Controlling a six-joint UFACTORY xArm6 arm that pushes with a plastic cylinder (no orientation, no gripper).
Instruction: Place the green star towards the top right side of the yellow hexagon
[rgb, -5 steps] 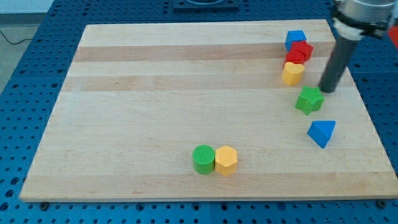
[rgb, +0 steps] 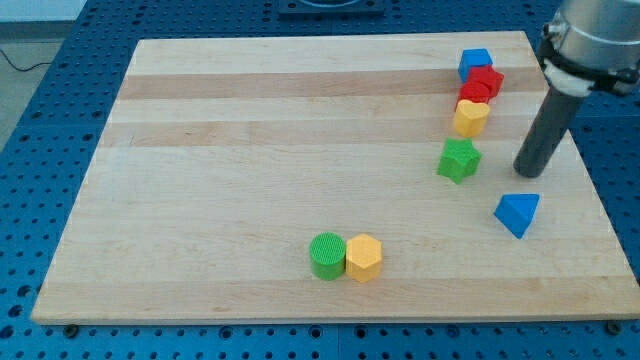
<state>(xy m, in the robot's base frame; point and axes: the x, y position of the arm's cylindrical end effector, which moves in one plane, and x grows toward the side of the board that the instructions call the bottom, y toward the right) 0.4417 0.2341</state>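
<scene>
My tip (rgb: 527, 173) bare, holding nothing, right of green star (rgb: 459, 159), apart, yellow hexagon (rgb: 364, 257) touching green cylinder (rgb: 327, 255)

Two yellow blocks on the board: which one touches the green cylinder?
The yellow hexagon near the view's bottom, flush against the green cylinder. The other yellow block sits below the red block.

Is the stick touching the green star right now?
No. My tip sits apart from the green star, off to the view's right, with bare wood showing between them.
</scene>
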